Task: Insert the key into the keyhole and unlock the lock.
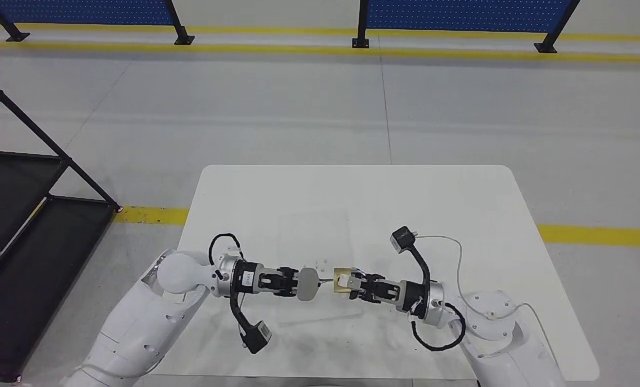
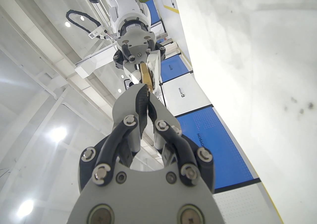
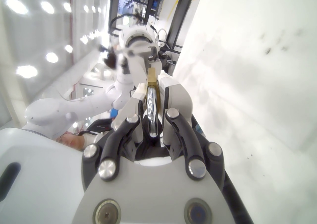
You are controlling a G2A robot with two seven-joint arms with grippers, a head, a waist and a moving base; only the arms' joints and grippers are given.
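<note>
From above, the two arms meet nose to nose over the white surface (image 1: 450, 207), a little toward its near edge and a little toward its left side. The right gripper (image 1: 351, 283) is clamped on a small brass lock (image 1: 342, 279), held in the air, not lying on the surface. The left gripper (image 1: 318, 282) sits just beside the lock, its tip a short gap from it.

Seen from the left wrist, the left gripper (image 2: 146, 93) has its black pads (image 2: 141, 101) pressed together on the key (image 2: 148, 90). Only a sliver of metal peeks out at the tip, and it touches the end of the lock (image 2: 144, 75). I cannot tell how far it has gone into the keyhole. Beyond it the right gripper (image 2: 145, 81) holds the brass body from both sides.

From the right wrist, the right gripper (image 3: 152, 86) squeezes the lock (image 3: 151, 83) edge-on, its silver shackle pointing back toward the wrist. The left gripper (image 3: 153, 61) shows blurred just past the lock's far end, with the surface (image 3: 247, 36) alongside.
</note>
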